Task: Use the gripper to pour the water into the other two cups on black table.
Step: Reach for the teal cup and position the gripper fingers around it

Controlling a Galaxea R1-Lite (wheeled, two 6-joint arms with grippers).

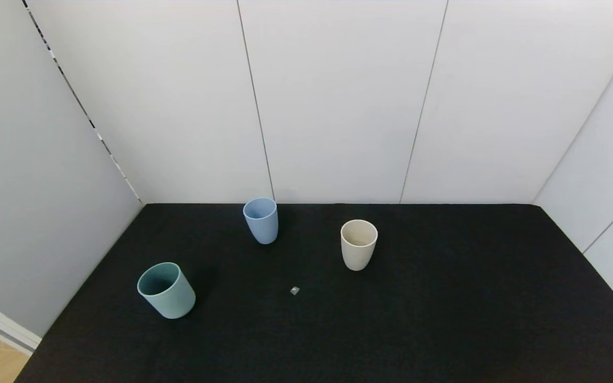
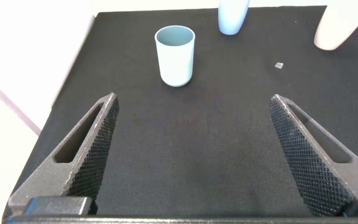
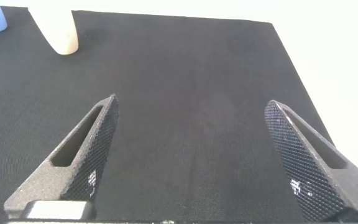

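On the black table (image 1: 418,319) stand three tumblers: a light blue cup (image 1: 261,220) at the back, a cream-beige cup (image 1: 358,244) to its right, and a teal-green cup (image 1: 166,290) nearer on the left. No arm shows in the head view. My left gripper (image 2: 192,102) hangs open over bare cloth, well short of the teal-green cup (image 2: 175,54); the light blue cup (image 2: 232,17) and the cream-beige cup (image 2: 335,26) stand beyond. My right gripper (image 3: 190,106) is open too, over bare cloth, with the cream-beige cup (image 3: 56,28) far off.
A tiny pale scrap (image 1: 295,290) lies on the cloth between the cups. White wall panels (image 1: 338,101) close the table at the back and both sides. The table's left edge (image 2: 73,81) runs near the teal-green cup.
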